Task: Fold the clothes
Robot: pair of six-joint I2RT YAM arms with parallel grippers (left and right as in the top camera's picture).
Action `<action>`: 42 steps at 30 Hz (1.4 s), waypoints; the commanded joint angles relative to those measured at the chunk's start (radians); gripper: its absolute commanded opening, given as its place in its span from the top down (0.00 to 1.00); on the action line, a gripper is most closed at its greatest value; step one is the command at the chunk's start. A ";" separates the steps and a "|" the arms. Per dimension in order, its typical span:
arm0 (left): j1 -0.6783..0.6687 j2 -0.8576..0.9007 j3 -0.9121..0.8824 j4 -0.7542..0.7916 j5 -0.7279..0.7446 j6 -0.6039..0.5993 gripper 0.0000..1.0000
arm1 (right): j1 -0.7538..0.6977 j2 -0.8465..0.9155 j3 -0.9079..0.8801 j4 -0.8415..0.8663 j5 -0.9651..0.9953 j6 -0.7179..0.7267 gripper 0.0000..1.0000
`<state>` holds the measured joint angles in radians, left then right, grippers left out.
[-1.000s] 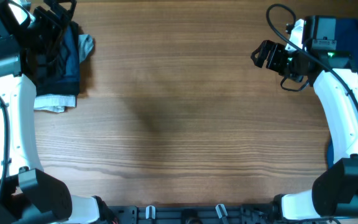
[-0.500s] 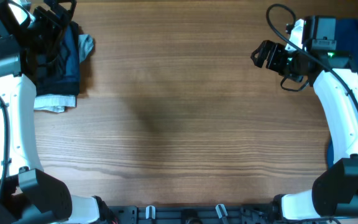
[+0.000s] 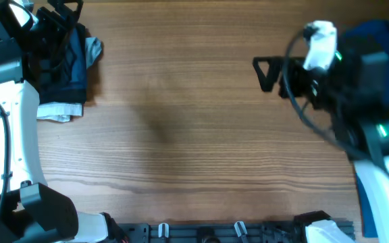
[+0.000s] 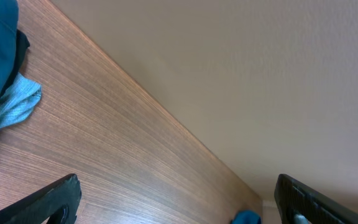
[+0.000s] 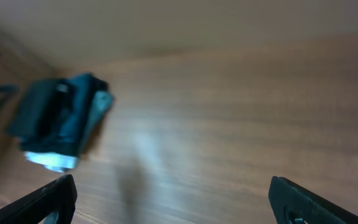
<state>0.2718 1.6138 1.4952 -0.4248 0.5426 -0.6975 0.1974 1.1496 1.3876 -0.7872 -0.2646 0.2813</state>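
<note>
The left fingers (image 4: pixel 42 198) and right fingers (image 5: pixel 42 199) both stand wide open and empty. Stacked clothes (image 3: pixel 66 74) lie at the table's (image 3: pixel 181 135) far left, and a blue shirt (image 3: pixel 383 30) lies at the far right.

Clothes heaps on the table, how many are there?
2. A dark folded stack lies at the far left corner; a blue garment lies along the right edge, partly hidden by the right arm. The stack may hold several pieces.
</note>
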 commanded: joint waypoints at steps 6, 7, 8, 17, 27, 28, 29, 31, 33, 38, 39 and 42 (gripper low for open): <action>0.001 0.005 -0.003 0.000 -0.013 0.001 0.00 | 0.007 -0.383 -0.055 -0.014 0.043 -0.068 0.00; 0.001 0.005 -0.003 0.000 -0.013 0.001 0.00 | 0.007 -0.422 -0.075 -0.014 0.048 -0.069 0.00; 0.001 0.005 -0.003 0.000 -0.013 0.001 0.00 | 0.007 -0.489 -0.119 -0.010 0.048 -0.069 0.00; 0.001 0.005 -0.003 0.000 -0.013 0.001 0.00 | 0.004 -0.938 -0.571 0.150 0.102 -0.048 0.00; 0.001 0.005 -0.003 0.000 -0.013 0.001 0.00 | 0.004 -1.060 -1.073 0.726 0.247 -0.045 0.00; 0.001 0.005 -0.003 0.000 -0.013 0.001 0.00 | 0.004 -1.061 -1.112 0.790 0.250 -0.046 0.00; 0.001 0.005 -0.003 0.000 -0.013 0.001 0.00 | 0.001 -1.062 -1.147 0.840 0.250 -0.045 0.00; 0.001 0.005 -0.003 0.000 -0.013 0.001 0.00 | -0.010 -1.073 -1.208 0.919 0.250 -0.043 0.00; 0.001 0.005 -0.003 0.000 -0.013 0.001 0.00 | -0.021 -1.096 -1.259 0.970 0.251 -0.043 0.00; 0.001 0.005 -0.003 0.000 -0.013 0.001 0.00 | -0.053 -1.146 -1.328 0.988 0.269 -0.034 0.00; 0.001 0.005 -0.003 0.000 -0.013 0.001 0.00 | -0.061 -1.146 -1.336 0.989 0.272 -0.026 0.00; 0.001 0.005 -0.003 0.000 -0.013 0.001 0.00 | -0.085 -1.146 -1.357 0.989 0.288 0.004 0.00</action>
<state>0.2718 1.6138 1.4952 -0.4267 0.5354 -0.6975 0.1394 0.0204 0.0540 0.1928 -0.0151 0.2485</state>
